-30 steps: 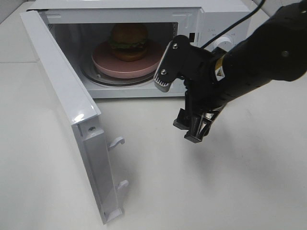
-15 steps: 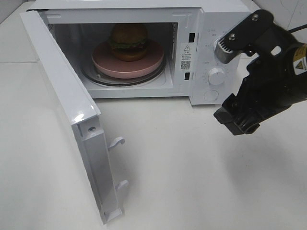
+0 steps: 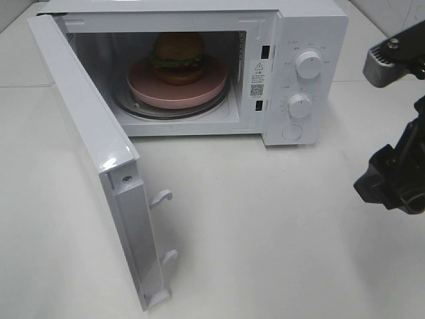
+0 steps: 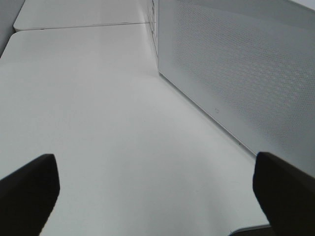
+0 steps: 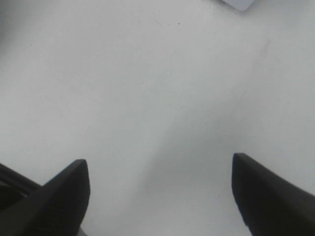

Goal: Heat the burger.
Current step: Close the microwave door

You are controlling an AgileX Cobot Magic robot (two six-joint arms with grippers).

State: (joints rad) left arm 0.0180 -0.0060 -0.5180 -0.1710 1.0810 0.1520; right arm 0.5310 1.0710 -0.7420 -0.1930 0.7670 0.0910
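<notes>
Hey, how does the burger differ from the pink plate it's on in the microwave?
The burger is tall and layered, while the pink plate is flat. The burger has a golden-brown bun with dark and green filling; the pink plate is one plain colour. The burger is narrower and sits on top of the pink plate. Both are round, and both are inside the open microwave.

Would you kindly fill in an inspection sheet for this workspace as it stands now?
Surface: white tabletop, no marks seen.
Job's things: small golden-bun burger on round pink plate, inside white microwave oven; the oven's white hinged door stands open.
Clutter: nothing seen.
Hands: left hand open, empty, above the table; right hand open, empty, over the table to the right of the oven.
Cables: nothing seen.
Surroundings: neighbouring white tabletop across a seam.
</notes>
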